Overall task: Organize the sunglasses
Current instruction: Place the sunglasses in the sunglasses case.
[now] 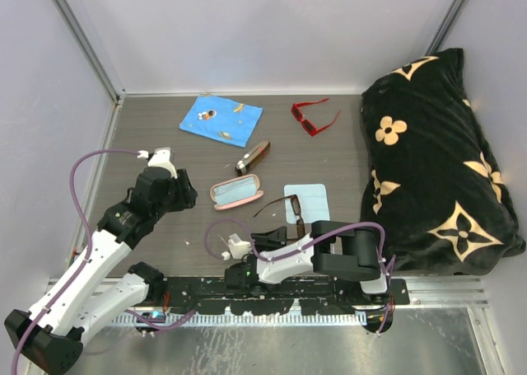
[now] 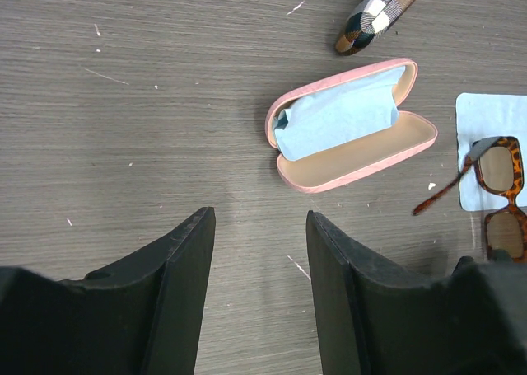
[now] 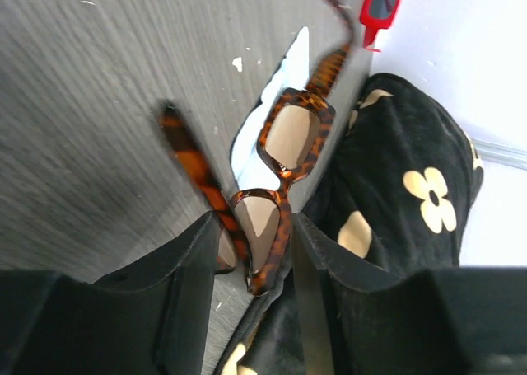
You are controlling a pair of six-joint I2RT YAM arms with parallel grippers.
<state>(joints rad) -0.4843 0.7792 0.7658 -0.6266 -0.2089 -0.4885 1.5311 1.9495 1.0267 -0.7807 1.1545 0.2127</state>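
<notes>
The dark brown sunglasses (image 1: 290,213) (image 3: 288,152) lie partly on a pale blue cloth (image 1: 309,200), one temple spread out to the left. My right gripper (image 3: 255,222) (image 1: 268,237) is open, its fingers standing on either side of the near lens. The same pair shows at the right edge of the left wrist view (image 2: 501,198). The red sunglasses (image 1: 313,117) (image 3: 381,2) rest at the back of the table beside the pillow. My left gripper (image 2: 259,218) (image 1: 183,195) hovers open over bare table, with nothing between its fingers, to the left of the pink case (image 2: 350,132).
The pink case (image 1: 236,194) lies open with a blue cloth inside. A slim checked case (image 1: 253,157) (image 2: 380,12) lies behind it. A blue patterned cloth (image 1: 221,119) sits at the back. A large black flowered pillow (image 1: 436,161) (image 3: 395,194) fills the right side.
</notes>
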